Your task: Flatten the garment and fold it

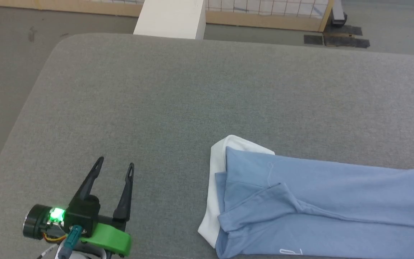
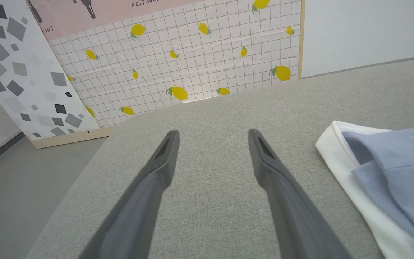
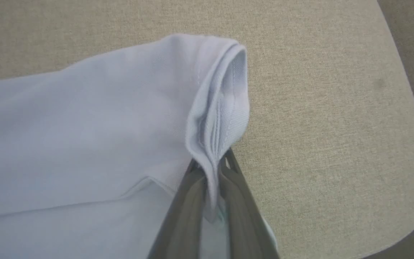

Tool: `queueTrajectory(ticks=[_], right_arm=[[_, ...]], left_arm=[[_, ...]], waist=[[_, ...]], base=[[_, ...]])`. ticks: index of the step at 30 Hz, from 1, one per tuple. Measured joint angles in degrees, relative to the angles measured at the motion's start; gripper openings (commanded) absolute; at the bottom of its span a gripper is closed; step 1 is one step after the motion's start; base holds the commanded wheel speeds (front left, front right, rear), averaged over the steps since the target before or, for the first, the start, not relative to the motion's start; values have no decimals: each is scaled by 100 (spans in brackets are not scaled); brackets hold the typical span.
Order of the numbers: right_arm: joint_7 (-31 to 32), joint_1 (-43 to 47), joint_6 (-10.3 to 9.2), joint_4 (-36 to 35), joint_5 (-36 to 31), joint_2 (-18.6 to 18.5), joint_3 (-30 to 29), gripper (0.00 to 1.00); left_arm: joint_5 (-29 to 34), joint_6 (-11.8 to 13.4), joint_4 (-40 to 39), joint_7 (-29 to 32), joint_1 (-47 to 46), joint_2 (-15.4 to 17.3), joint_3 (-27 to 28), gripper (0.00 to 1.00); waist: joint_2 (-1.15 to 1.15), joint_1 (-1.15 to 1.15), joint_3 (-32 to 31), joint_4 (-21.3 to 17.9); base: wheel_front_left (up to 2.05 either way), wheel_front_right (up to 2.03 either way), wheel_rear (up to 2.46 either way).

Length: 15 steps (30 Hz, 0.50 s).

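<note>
Left pincer [image 1: 116, 163] sits at the lower left of the head view, well above the bare grey table [image 1: 156, 90]; its 2 dark fingers are spread wide, pointing up and slightly right across the top, nothing between them; green light [image 1: 56, 214] lit on the wrist housing. In the left wrist view the fingers [image 2: 149, 187] run nearly level with the table surface, aimed at a lemon-print tiled panel [image 2: 192, 61] past the far edge. Garment [image 1: 318, 201] lies on the table at the lower right of the head view, well apart from the left pincer; light blue, bunched in long folds running off the right edge; white inside [image 1: 216, 172] turned out along its left end; small white mark [image 1: 290, 251] at the bottom edge. Right pincer [image 3: 212, 160] in the right wrist view is pressed together on 1 stitched fold of the garment; hemmed edge rises out of the pinch between the 2 fingers; the pinch is near a rounded table corner [image 3: 408, 180]; rest of the cloth spreads left.
</note>
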Motion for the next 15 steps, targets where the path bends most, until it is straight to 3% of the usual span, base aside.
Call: queueTrajectory(ticks=[15], right_arm=[[1247, 633, -1, -2428, 865, -168, 1454, 0]], left_arm=[[99, -208, 110, -2, 113, -241, 203, 100]], waist=[[0, 0, -315, -13]], base=[[0, 0, 0]])
